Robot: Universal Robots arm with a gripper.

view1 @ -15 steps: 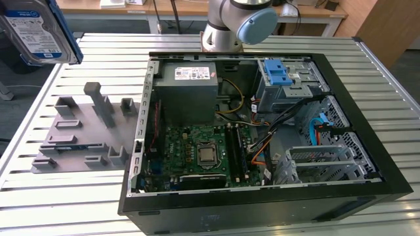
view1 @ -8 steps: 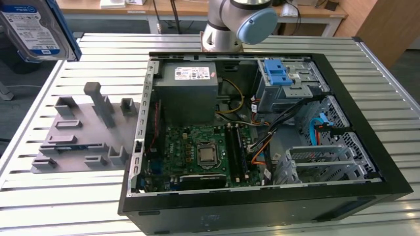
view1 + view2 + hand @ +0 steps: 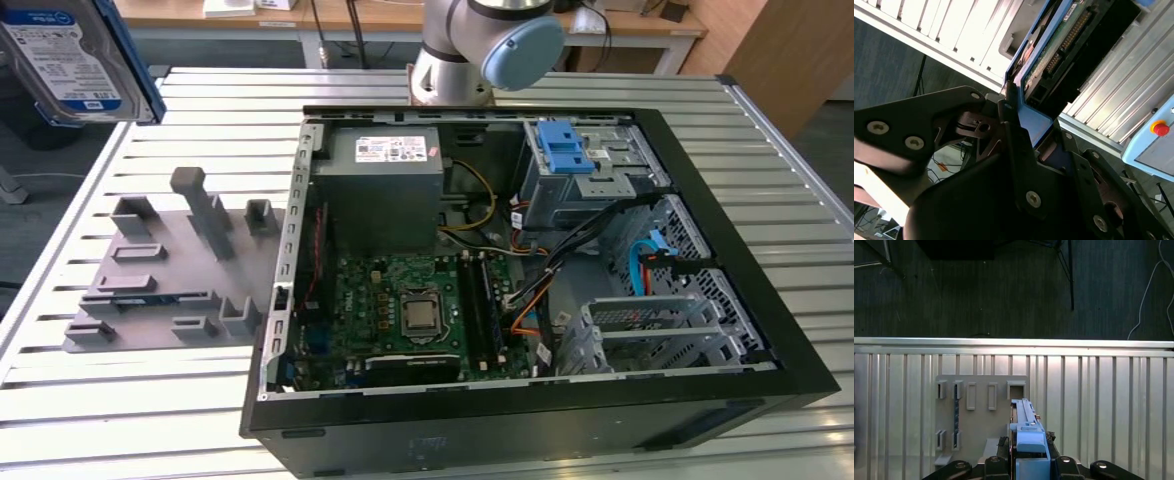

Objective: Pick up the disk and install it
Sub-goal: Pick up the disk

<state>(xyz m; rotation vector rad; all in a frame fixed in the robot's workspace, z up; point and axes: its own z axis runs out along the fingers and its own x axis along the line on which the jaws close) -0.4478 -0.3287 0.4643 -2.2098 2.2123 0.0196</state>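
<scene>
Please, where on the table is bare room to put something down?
The table is bare between the grey holder and its edge nearest the camera, and in a strip on the exterior view's right of the computer case. Inside the case, cables crowd it. The gripper holds the disk.

Loose cables [image 3: 577,238] crowd the case [image 3: 534,420] beside the drive cage [image 3: 627,330].

the disk [image 3: 60,60] is silver with a white-and-blue label and blue carrier, the ribbed table [image 3: 134,400] pale silver, the computer case [image 3: 534,435] black, its motherboard [image 3: 367,290] green.
</scene>
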